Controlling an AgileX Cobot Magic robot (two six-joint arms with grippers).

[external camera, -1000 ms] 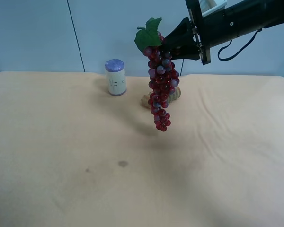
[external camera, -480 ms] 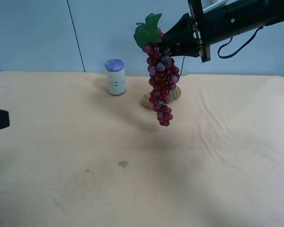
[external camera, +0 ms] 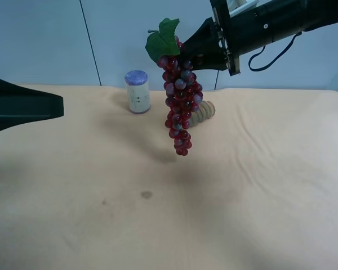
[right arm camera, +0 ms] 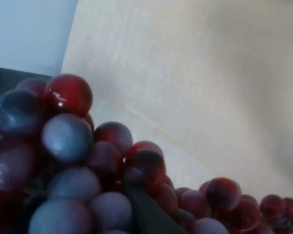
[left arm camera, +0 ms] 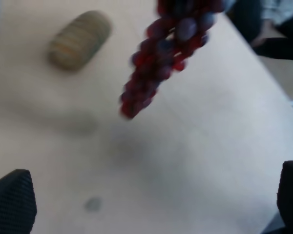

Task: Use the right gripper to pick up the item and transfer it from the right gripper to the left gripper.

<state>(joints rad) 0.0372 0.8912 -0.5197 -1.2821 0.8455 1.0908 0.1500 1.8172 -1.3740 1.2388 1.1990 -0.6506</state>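
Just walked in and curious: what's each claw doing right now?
Right gripper: shut on the grape bunch, held in the air.
Left gripper: open, holding nothing.

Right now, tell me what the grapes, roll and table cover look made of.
Grapes: likely plastic, glossy, with sharp highlights on the red ones. Roll: matte, ridged tan; foam or plastic, unclear. Table cover: matte beige cloth, judging by its soft wrinkles.
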